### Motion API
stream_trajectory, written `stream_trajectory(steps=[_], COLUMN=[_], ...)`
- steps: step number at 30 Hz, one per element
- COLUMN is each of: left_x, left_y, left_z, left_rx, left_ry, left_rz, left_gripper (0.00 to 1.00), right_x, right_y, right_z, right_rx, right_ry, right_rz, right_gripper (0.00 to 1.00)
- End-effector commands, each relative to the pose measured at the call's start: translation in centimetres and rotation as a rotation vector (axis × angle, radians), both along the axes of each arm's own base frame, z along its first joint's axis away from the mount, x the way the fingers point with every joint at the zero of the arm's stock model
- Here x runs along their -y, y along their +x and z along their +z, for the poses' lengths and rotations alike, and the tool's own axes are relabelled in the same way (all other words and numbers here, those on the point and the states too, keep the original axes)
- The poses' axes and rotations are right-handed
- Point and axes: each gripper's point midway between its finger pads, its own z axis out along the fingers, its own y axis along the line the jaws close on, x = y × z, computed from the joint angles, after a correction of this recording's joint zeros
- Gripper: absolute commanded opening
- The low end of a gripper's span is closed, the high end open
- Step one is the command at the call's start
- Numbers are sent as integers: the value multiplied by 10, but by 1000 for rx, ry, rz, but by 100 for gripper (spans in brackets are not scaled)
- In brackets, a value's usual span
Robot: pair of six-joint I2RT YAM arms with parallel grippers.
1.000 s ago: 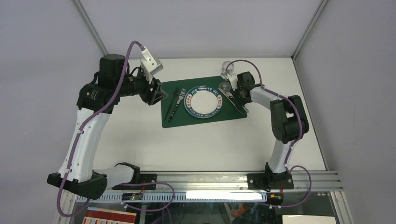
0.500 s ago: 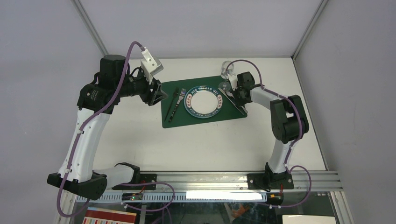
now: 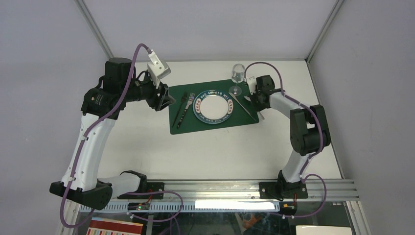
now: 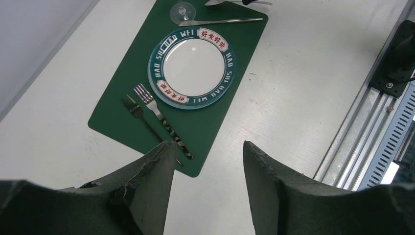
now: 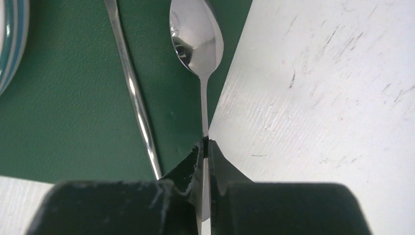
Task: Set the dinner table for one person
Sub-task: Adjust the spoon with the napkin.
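Note:
The white dinner table [image 3: 147, 147] carries a dark green placemat [image 3: 186, 128]. On it lie a white plate with a teal rim [image 3: 214, 107], two forks [image 3: 184, 108] to its left and a knife [image 3: 243, 105] to its right. A clear stemmed glass [image 3: 238, 72] stands at the mat's far right corner. My right gripper [image 5: 205, 144] is shut on the handle of a spoon [image 5: 195, 39], whose bowl lies over the mat's right edge beside the knife [image 5: 132, 88]. In the top view the right gripper [image 3: 256, 102] is low at that edge. My left gripper [image 4: 208, 147] is open and empty, held high left of the mat [image 3: 164, 100].
Silver aluminium framing [image 3: 235, 188] runs along the near table edge with both arm bases on it. Grey walls enclose the table on the left, back and right. Bare white tabletop [image 4: 293, 73] lies between the mat and the framing.
My right gripper has moved right and slightly back, from over the knife by the glass stem to the mat's right edge, carrying the spoon. The left arm has not moved.

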Motion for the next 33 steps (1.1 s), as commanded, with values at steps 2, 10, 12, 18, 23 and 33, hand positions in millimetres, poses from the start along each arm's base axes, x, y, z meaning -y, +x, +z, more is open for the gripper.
stream_trajectory(steps=[2, 10, 12, 18, 23, 33], left_x=[-1, -3, -3, -2, -3, -2], left_y=[-2, -2, 0, 3, 5, 6], left_z=[16, 14, 12, 10, 9, 7], left_rx=[72, 69, 62, 50, 48, 40], left_ry=[-29, -29, -28, -30, -30, -31], left_rz=[-14, -10, -9, -9, -7, -12], left_gripper=[54, 55, 55, 54, 55, 55], right_x=[-14, -43, -43, -34, -32, -27], right_y=[1, -24, -24, -12, -7, 14], right_z=[33, 55, 63, 61, 46, 28], right_rx=[-1, -260, -305, -388, -421, -381], right_ry=[172, 652, 760, 933, 956, 920], right_rz=[42, 174, 179, 151, 107, 29], right_gripper=[0, 0, 0, 0, 0, 0])
